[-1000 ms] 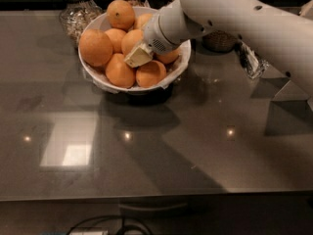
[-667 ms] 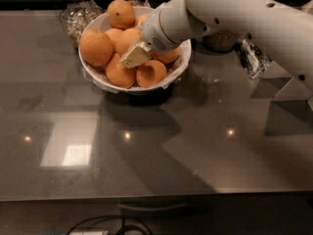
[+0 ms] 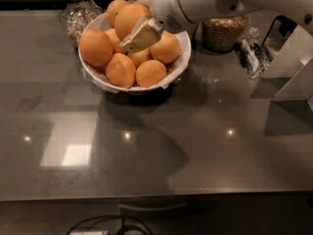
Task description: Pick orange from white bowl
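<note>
Gripper (image 3: 139, 37) raised above white bowl (image 3: 182, 58), holding an orange; jars (image 3: 222, 33) behind.

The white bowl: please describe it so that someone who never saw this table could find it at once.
On the dark table, look at the far side, left of centre, under the end effector. There stands the white bowl, heaped with oranges. Unlike the glass jars beside it, it is wide, opaque and has a crinkled white liner.
</note>
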### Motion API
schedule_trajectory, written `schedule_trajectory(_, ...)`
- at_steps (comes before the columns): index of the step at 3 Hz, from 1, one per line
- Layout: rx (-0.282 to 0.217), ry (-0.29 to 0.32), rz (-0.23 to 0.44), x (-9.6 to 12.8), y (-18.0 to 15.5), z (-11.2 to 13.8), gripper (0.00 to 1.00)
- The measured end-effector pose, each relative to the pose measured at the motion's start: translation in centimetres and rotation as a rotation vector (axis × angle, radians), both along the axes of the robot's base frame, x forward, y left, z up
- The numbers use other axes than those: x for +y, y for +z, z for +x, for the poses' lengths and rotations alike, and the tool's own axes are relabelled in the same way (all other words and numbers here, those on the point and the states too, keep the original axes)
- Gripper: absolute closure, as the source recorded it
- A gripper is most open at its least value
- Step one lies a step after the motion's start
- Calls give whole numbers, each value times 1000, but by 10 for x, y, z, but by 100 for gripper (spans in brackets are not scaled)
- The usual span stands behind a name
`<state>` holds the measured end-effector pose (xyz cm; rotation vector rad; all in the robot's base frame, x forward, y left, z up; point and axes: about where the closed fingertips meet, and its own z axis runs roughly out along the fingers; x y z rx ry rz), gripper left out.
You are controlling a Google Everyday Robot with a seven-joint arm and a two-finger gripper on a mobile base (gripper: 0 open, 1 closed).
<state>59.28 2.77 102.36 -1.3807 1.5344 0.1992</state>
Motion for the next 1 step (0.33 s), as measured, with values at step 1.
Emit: schedule_trajectory(1, 0, 0, 0, 0, 0, 0, 100)
